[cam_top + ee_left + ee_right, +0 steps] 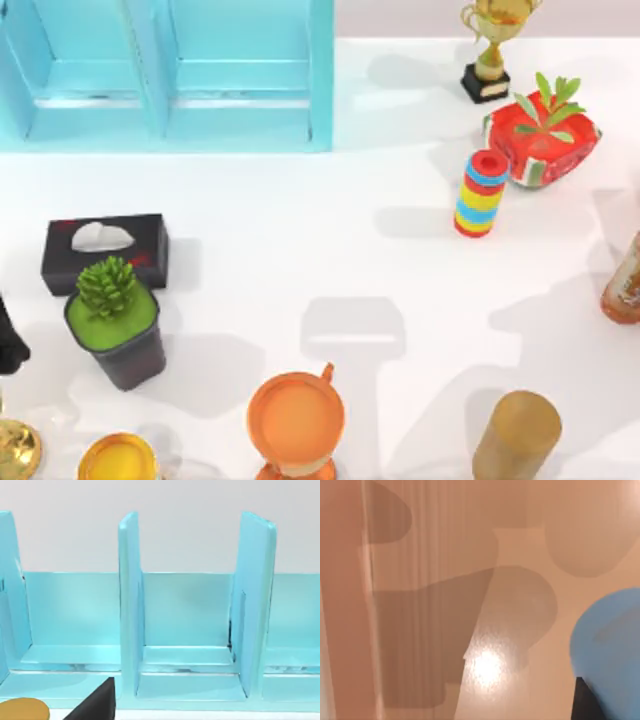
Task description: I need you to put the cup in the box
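Observation:
The cup [612, 650], plain blue, sits very close to the right wrist camera, over a pale surface crossed by shadows, with a dark part of my right gripper [585, 702] at its lower edge. The box [170, 75] is a light blue open case with upright dividers at the table's back left. It appears head-on in the left wrist view as the box [190, 630], with a dark wedge [95, 702] low in front of it. A dark part of my left arm [8, 345] pokes in at the table's left edge.
The orange mug [296, 418] and tan cylinder [517, 438] stand near the front edge. A black tissue box [104, 250] and a potted succulent [115, 320] are at the left. A ring stack [482, 194], a red planter [542, 140], a trophy [490, 50] and a brown bottle [625, 280] are at the right.

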{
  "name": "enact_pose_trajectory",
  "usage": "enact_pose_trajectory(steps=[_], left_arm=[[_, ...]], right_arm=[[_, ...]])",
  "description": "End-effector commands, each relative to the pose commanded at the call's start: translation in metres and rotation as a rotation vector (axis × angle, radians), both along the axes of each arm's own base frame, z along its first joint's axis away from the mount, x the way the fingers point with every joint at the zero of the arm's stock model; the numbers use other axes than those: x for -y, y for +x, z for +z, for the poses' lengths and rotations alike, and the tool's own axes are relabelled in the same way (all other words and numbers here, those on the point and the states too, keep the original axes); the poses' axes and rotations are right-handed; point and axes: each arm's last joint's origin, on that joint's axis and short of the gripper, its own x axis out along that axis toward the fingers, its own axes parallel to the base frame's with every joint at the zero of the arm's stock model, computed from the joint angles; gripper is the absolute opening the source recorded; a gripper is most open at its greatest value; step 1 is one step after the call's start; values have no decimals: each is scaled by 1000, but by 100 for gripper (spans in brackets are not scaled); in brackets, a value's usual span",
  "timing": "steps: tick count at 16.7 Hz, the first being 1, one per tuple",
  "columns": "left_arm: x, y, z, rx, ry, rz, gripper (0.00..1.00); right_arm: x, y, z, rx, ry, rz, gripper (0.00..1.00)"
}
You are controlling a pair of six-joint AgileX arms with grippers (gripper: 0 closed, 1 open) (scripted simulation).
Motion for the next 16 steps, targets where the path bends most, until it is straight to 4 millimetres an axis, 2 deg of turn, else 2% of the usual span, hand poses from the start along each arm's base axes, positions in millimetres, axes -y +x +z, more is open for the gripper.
enact_pose_trajectory(steps=[10,16], left_arm=[[0,0,0,0,0,0,100],[0,0,0,0,0,0,100]], right_arm=[[0,0,0,0,0,0,98],[0,0,0,0,0,0,100]])
